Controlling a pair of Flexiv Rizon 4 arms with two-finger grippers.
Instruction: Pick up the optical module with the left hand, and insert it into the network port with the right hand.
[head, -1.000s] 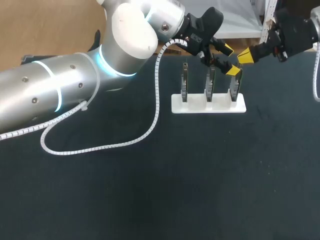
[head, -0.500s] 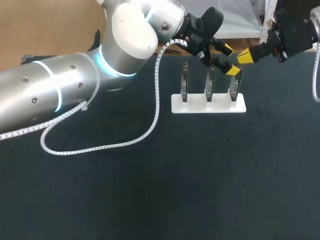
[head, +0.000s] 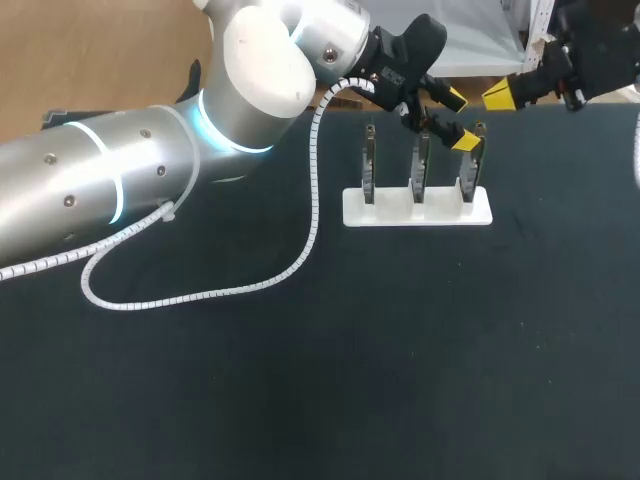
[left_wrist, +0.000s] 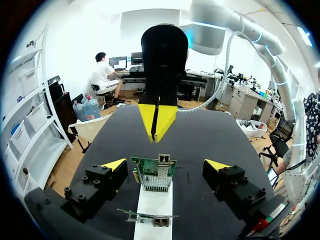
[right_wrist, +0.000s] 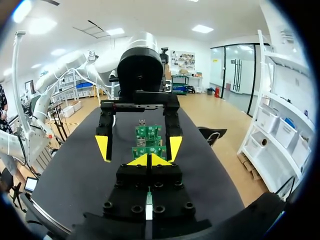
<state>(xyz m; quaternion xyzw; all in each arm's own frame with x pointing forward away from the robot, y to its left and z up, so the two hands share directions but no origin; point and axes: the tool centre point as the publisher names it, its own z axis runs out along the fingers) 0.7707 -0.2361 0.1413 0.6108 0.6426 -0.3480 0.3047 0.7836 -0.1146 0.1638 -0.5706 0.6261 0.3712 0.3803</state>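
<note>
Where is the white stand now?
In the head view, the white stand sits at the table's far side, right of centre; the left gripper straddles its rightmost board.

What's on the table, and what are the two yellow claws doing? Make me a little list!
table: dark
holder: white, on the table
boards: three, green, upright in the holder
left gripper: open, tips either side of the end board, not touching
right gripper: shut, beyond that board, facing the left gripper
</note>
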